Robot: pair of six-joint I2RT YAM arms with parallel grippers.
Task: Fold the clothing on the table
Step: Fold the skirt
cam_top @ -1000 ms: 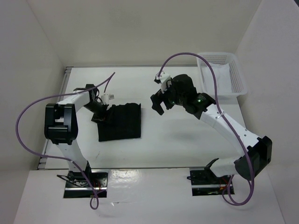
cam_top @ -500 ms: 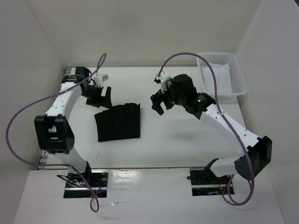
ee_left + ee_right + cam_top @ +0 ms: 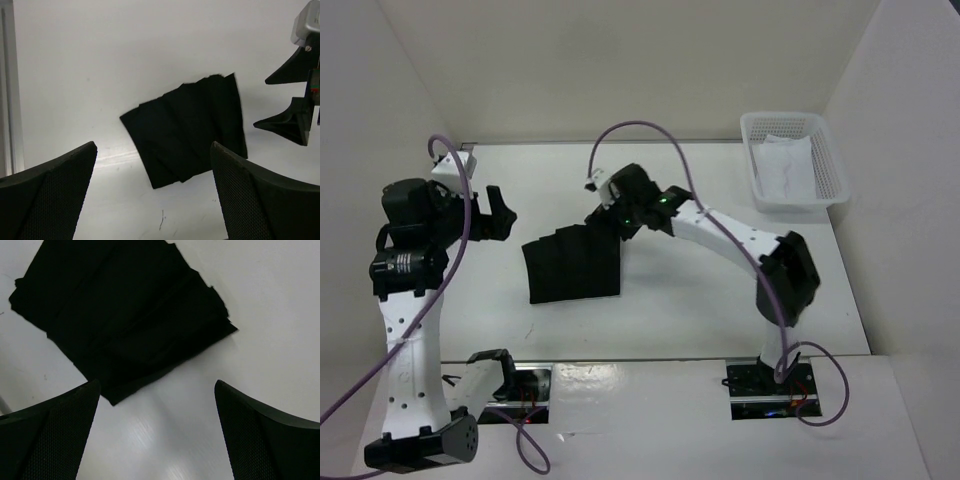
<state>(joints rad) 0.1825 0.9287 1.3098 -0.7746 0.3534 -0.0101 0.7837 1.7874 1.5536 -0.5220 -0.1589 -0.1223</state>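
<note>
The black ribbed clothing (image 3: 575, 265) lies flat on the white table (image 3: 720, 290) as a folded rectangle, with nothing holding it. My left gripper (image 3: 498, 214) is raised off to the clothing's left, open and empty. In the left wrist view the clothing (image 3: 187, 130) lies ahead of the open left gripper (image 3: 152, 195). My right gripper (image 3: 623, 218) hovers open at the clothing's far right corner. The right wrist view shows the clothing (image 3: 120, 315) just beyond the open right gripper (image 3: 155, 435), with bare table between its fingers.
A white mesh basket (image 3: 830, 165) holding a white cloth (image 3: 782, 162) stands at the back right. A metal rail (image 3: 10, 100) runs along the table's left edge. White walls border the table. The right arm's fingers (image 3: 287, 122) show in the left wrist view.
The left arm lifted off the clothing's far left corner and swung back to the left. The right arm moved left to the clothing's far right corner. The clothing stayed put.
</note>
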